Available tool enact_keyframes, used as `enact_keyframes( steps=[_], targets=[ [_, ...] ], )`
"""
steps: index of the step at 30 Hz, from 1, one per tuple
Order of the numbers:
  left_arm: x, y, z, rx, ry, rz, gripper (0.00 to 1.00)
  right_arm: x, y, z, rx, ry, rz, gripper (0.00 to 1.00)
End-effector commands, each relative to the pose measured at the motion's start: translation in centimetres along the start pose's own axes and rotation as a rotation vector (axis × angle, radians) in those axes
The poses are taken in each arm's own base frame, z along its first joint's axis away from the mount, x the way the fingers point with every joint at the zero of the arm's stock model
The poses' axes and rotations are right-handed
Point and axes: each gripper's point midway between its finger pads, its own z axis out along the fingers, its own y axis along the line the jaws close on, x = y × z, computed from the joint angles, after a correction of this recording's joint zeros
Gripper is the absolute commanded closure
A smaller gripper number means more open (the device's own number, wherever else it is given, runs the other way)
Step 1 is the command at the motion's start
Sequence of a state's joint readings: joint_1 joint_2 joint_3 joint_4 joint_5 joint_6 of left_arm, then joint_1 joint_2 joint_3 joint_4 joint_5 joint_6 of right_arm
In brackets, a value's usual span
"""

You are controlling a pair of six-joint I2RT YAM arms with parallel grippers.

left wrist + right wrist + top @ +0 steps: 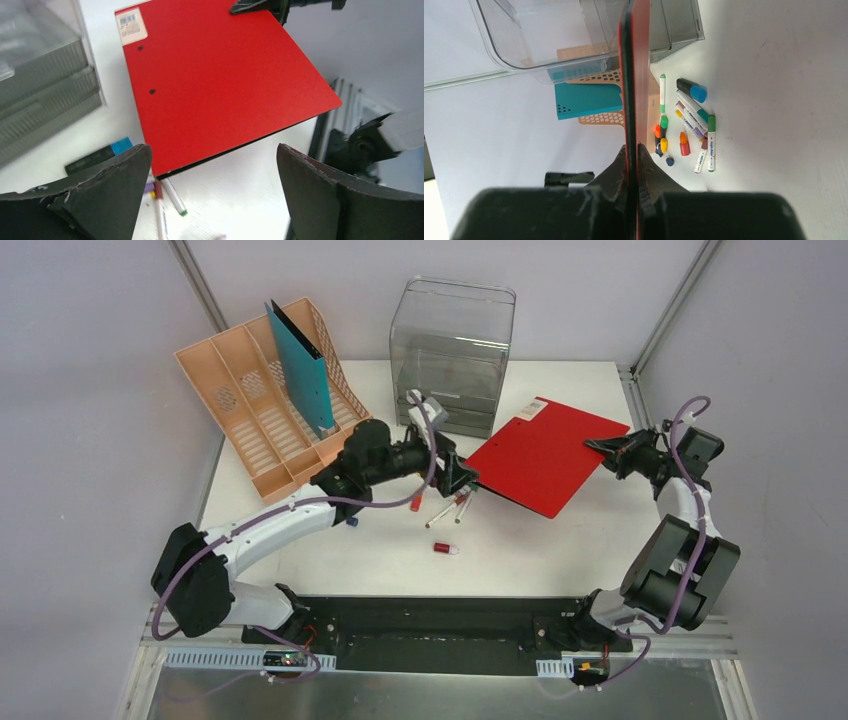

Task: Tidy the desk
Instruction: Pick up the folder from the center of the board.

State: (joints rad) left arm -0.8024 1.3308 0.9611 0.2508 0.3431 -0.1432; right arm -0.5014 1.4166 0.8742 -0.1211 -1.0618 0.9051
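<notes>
- The desk (350, 565) is the big white tabletop that fills the middle of the top view. Its black front rail runs along the lower part of the frame, where both arms are bolted.
- A red folder (545, 455) lies right of centre in the top view, above the desk surface and slanted. A white label (131, 26) sits on its corner, in the upper left of the left wrist view.
- The right gripper (631, 150) is closed on the edge of the red folder, with one finger on each side of the cover. In the right wrist view the folder is seen edge-on and runs straight up the middle of the frame.
- The left gripper (212, 155) is at the centre of the top view, just beside the lower left corner of the red folder. Its fingers (120, 180) stand wide apart and hold nothing.
- I cannot tell whether the low corner of the folder touches the desk.
- A group of markers (445, 508) lies on the desk just below the left gripper. A single short red marker (445, 549) lies a little lower, apart from them.
- A clear grey drawer box (452, 350) stands at the top centre of the top view, at the far edge of the desk.
- A peach file rack (255, 415) stands in the upper left, and a teal folder (300, 365) stands upright in one of its slots.
</notes>
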Motion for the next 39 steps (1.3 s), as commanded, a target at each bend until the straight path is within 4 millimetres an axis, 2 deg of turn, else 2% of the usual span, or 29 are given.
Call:
enact_keyframes(
  steps=[1, 6, 10, 16, 23, 28, 32, 39],
  targets=[
    [-0.3, 1.4, -2.3, 0.002, -0.012, -0.340, 0.01, 1.1, 3.4, -0.5, -0.115, 0.092, -0.102, 1.00],
    [1.4, 4.5, -2.5, 0.006, -0.022, -0.568, 0.01, 3.0, 5.0, -0.9, -0.185, 0.162, -0.204, 1.00],
    [2.3, 4.2, -1.3, 0.094, -0.011, -0.642, 0.01, 4.0, 6.2, -1.7, -0.213, 0.157, -0.290, 1.00],
    [1.9, 3.5, 0.0, 0.204, -0.020, -0.663, 0.02, 5.4, 8.4, -3.1, -0.266, 0.153, -0.419, 1.00],
    [2.2, 2.8, 1.4, 0.276, -0.022, -0.632, 0.06, 7.9, 10.0, -4.3, -0.331, 0.168, -0.643, 1.00],
    [2.1, 3.2, 1.9, 0.263, -0.037, -0.560, 0.08, 8.4, 10.0, -3.9, -0.342, 0.206, -0.728, 1.00],
    [2.1, 3.7, 2.2, 0.242, -0.044, -0.514, 0.09, 8.1, 9.5, -3.3, -0.306, 0.198, -0.813, 1.00],
    [3.3, 4.1, 3.2, 0.237, -0.043, -0.413, 0.12, 7.7, 9.0, -2.9, -0.373, 0.179, -1.225, 1.00]
  ],
)
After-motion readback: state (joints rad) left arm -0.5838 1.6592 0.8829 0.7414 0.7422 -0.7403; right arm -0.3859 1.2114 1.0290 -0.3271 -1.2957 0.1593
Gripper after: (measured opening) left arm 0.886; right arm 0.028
